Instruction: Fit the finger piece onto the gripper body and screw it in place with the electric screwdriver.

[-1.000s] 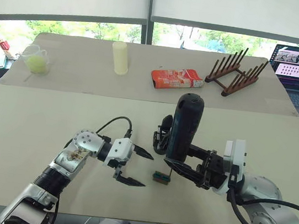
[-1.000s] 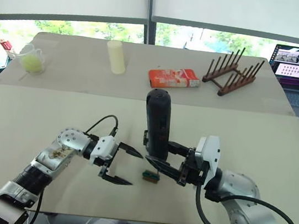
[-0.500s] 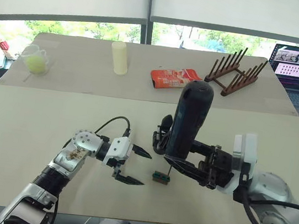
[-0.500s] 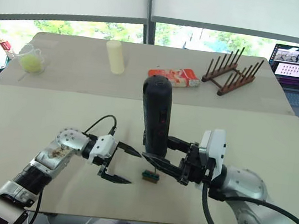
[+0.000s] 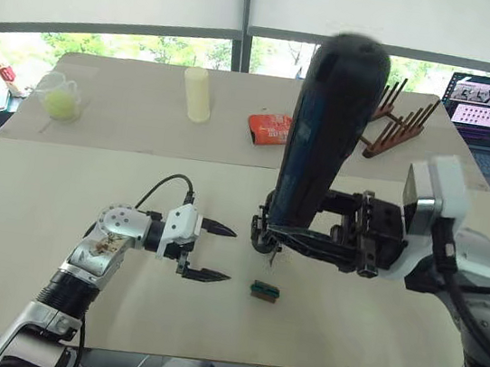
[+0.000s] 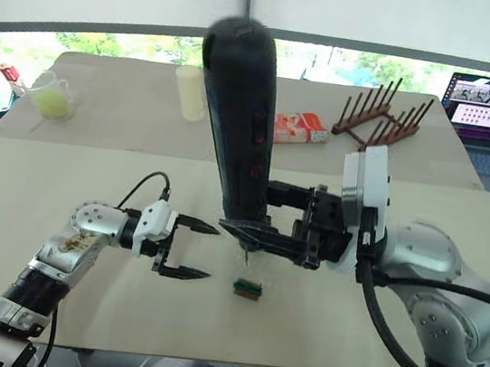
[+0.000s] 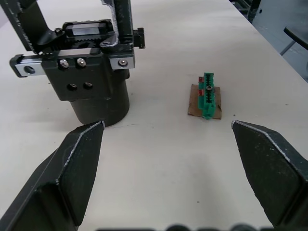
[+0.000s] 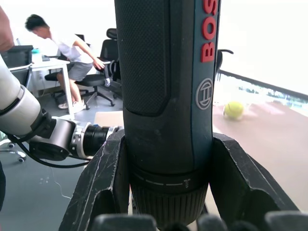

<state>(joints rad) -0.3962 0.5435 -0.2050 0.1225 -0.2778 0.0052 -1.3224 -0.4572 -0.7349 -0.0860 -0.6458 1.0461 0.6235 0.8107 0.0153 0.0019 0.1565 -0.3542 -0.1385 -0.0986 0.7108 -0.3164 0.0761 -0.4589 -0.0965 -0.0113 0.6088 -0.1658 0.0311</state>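
The electric screwdriver [image 6: 237, 128] hides the gripper body [image 7: 94, 72]; a green block [image 5: 264, 290] lies nearby.

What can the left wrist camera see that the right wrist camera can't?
Left wrist view only: the gripper body standing on the table and the small green-and-brown block beside it, between the open left claw's fingers.

Right wrist view only: the electric screwdriver clamped in the right claw, and a person at a desk.

Both: part of the left arm.
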